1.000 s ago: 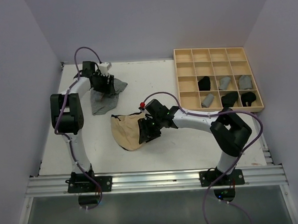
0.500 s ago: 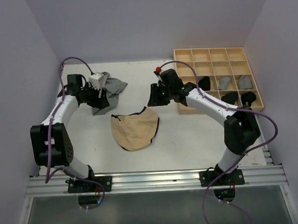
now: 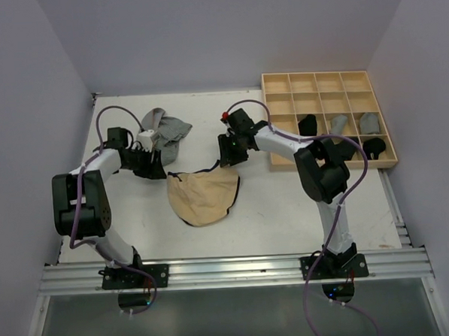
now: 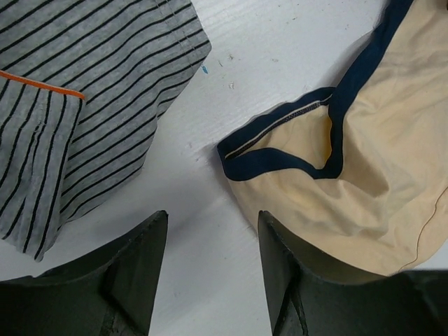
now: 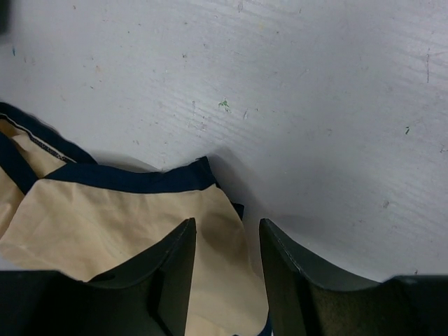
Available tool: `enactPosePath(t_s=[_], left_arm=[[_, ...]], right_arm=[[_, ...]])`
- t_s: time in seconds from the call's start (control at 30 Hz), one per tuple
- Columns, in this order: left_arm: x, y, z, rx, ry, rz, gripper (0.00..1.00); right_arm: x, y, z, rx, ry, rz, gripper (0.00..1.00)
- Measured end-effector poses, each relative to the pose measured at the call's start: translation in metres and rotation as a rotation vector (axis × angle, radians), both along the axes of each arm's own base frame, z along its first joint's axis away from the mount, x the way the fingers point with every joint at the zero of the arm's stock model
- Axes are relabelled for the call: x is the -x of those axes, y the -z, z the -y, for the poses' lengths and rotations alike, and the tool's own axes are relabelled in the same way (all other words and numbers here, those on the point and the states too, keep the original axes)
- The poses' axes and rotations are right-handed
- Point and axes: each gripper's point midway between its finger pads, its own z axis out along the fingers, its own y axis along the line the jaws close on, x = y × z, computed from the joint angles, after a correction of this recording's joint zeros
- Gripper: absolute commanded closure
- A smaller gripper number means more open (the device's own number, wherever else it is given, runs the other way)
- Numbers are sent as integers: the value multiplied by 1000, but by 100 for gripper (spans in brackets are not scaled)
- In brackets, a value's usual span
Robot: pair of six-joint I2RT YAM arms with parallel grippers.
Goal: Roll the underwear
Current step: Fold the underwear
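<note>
The tan-beige underwear [image 3: 203, 195] with dark trim lies spread flat at the table's middle. My left gripper [image 3: 160, 167] is open and empty, low over bare table by its upper left corner; the left wrist view shows the tan cloth [image 4: 364, 161] just right of my gripper [image 4: 211, 234]. My right gripper [image 3: 223, 160] is open at the upper right corner, and the tan cloth's corner [image 5: 126, 217] lies between the jaws of my gripper [image 5: 227, 234]. A grey striped underwear [image 3: 167, 130] lies crumpled behind the left gripper, and shows in the left wrist view [image 4: 84, 91].
A pale wooden grid tray [image 3: 280, 111] stands at the back right. It holds several rolled garments, black [image 3: 307, 124] and grey [image 3: 338, 123], in its two near rows. Walls close in on the left, back and right.
The right gripper left the tan underwear, swung toward the tray, then came back down to the cloth's upper right corner. The left gripper moved off the grey striped garment toward the tan one.
</note>
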Motion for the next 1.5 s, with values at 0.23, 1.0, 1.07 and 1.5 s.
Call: enactPosePath(t_s=[0.23,1.0,1.07,1.5], left_arm=[[3,19,9,60,-1,-66,47],[-21,18,15,311,-69,-119,53],[-22,17,15,331,-75,-124,52],[-27,18,24,416,-72,-138,56]], right_arm=[[-8,-1,-4,-8,-13,16,54],[-30,11,-9,-169,-29,-42,82],[-28,13,-7,-184,-26,-56,90],[-28,5,-16,-263,-51,-64,100]])
